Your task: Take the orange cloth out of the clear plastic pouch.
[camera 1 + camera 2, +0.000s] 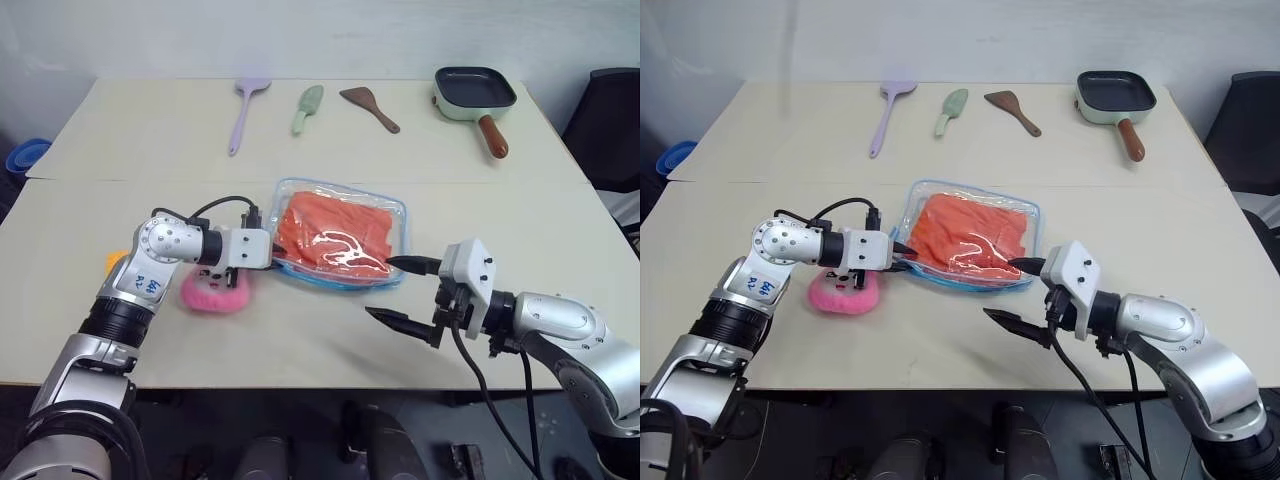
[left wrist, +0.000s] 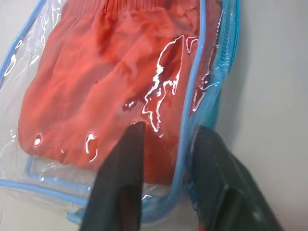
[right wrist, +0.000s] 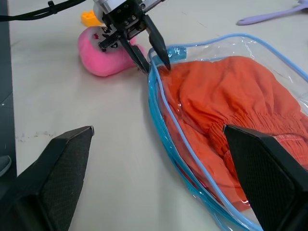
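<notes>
On a pale desk (image 1: pixel 300 330), the left claw (image 3: pixel 153 52) pinches the blue-edged corner of the clear plastic pouch (image 1: pixel 395 215), one finger on top of the plastic and one at its side edge, just above a pink plush charm (image 1: pixel 213 292). The pouch lies flat at mid-desk, the cloth inside it. To its right, the right claw (image 1: pixel 405 293) hangs released, fingers spread wide beside the pouch's near corner. Three utensils and a small pan (image 1: pixel 474 92) line the far edge.

cloth (image 1: pixel 333 232) in pouch (image 1: pixel 396 214), charm (image 1: pixel 215 291) left, utensils behind
</notes>
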Robot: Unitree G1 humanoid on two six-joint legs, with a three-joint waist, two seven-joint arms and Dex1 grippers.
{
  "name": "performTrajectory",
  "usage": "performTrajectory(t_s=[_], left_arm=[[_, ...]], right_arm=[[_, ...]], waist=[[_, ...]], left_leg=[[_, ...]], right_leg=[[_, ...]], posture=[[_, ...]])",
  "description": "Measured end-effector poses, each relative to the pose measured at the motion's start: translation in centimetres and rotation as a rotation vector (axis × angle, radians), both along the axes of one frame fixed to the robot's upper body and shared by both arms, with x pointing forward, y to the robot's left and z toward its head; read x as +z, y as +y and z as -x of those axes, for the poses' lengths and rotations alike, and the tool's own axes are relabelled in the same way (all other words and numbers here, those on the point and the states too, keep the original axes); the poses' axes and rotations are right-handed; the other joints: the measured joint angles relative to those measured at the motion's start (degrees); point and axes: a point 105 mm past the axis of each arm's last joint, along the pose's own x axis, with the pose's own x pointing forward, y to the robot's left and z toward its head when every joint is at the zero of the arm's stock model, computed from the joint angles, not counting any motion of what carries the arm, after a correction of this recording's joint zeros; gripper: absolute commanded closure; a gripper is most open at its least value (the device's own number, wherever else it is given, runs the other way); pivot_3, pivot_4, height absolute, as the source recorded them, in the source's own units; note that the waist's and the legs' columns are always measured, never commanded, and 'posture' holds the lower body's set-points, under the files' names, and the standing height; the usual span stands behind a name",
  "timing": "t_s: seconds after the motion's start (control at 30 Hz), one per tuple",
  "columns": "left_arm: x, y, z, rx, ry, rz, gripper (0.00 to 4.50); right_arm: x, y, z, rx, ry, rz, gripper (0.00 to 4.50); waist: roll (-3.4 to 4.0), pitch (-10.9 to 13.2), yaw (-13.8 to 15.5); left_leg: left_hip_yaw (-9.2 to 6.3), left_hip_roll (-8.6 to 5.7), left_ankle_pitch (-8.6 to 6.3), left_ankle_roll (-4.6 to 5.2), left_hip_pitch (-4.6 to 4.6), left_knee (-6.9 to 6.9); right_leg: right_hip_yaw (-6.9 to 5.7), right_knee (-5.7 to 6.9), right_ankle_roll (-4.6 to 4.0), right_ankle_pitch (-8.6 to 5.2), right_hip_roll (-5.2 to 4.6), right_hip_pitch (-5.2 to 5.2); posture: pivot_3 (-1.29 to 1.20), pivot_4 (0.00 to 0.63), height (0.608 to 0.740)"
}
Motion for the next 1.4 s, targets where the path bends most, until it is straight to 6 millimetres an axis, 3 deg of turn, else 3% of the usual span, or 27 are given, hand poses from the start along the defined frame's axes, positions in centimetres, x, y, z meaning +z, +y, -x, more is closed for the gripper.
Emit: performTrajectory(t_s=[0.03, 0.13, 0.3, 0.4, 0.6, 0.87, 1.1, 1.4], left_arm=[[0.0, 0.0, 0.0, 0.001, 0.017, 0.008, 4.47], [0.2, -0.3, 0.2, 0.035, 0.129, 0.077, 4.47], [2.4, -2.5, 0.5, 0.132, 0.393, 0.393, 4.47], [2.9, -3.3, 0.9, 0.167, 0.462, 0.49, 4.5], [2.4, -4.2, 1.8, 0.198, 0.483, 0.536, 4.5], [1.5, -4.1, 2.3, 0.207, 0.46, 0.505, 4.5], [1.4, -4.1, 2.5, 0.218, 0.443, 0.508, 4.5], [1.2, -4.4, 2.6, 0.219, 0.436, 0.501, 4.5]], right_arm=[[0.0, 0.0, 0.0, -0.002, -0.001, 0.002, 0.0], [0.0, -0.1, -0.1, -0.009, -0.011, 0.011, 0.0], [-0.1, 0.5, -0.2, 0.01, -0.049, 0.046, 0.0], [-1.0, 1.2, -0.3, 0.026, -0.071, 0.093, 0.65], [-1.4, 1.8, -3.1, -0.015, -0.162, 0.163, 2.72], [-2.6, 2.3, -6.6, -0.008, -0.291, 0.318, 2.72], [-4.3, 1.1, -7.5, 0.056, -0.385, 0.474, 2.72], [-4.4, 1.2, -8.0, 0.099, -0.442, 0.514, 2.72]], waist=[[0.0, 0.0, -0.01], [0.0, 0.0, -0.01], [-0.02, -0.01, 0.01], [-0.02, -0.01, -0.02], [-0.02, -0.01, -0.48], [-0.02, -0.01, -0.39], [-0.02, -0.01, -0.26], [-0.02, -0.01, -0.37]], left_leg=[[0.01, 0.0, 0.0, 0.0, 0.0, 0.0], [0.0, 0.0, 0.0, 0.0, -0.01, 0.01], [-0.08, -0.02, 0.01, 0.02, -0.04, 0.05], [-0.08, -0.02, 0.01, 0.02, -0.03, 0.04], [-0.02, -0.01, 0.04, -0.03, 0.03, 0.05], [-0.04, -0.02, 0.05, -0.05, -0.01, 0.06], [-0.03, -0.01, 0.05, -0.06, 0.0, 0.06], [-0.03, 0.0, 0.07, -0.08, 0.01, 0.06]], right_leg=[[0.0, 0.0, 0.0, 0.0, 0.0, 0.0], [0.0, 0.0, 0.0, 0.0, 0.01, 0.0], [0.0, -0.02, 0.04, 0.02, 0.0, 0.03], [0.02, -0.01, 0.04, 0.02, 0.0, 0.03], [0.08, 0.05, 0.03, 0.02, 0.01, 0.02], [0.04, 0.0, 0.03, 0.02, -0.03, 0.01], [0.04, 0.0, 0.03, 0.02, -0.02, 0.01], [0.04, 0.01, 0.02, 0.02, -0.03, 0.01]], posture=[[0.0, 0.15, 0.74], [0.0, 0.15, 0.74], [0.0, 0.15, 0.74], [0.0, 0.15, 0.74], [0.0, 0.15, 0.74], [0.0, 0.15, 0.74], [0.0, 0.15, 0.74], [0.0, 0.15, 0.74]])
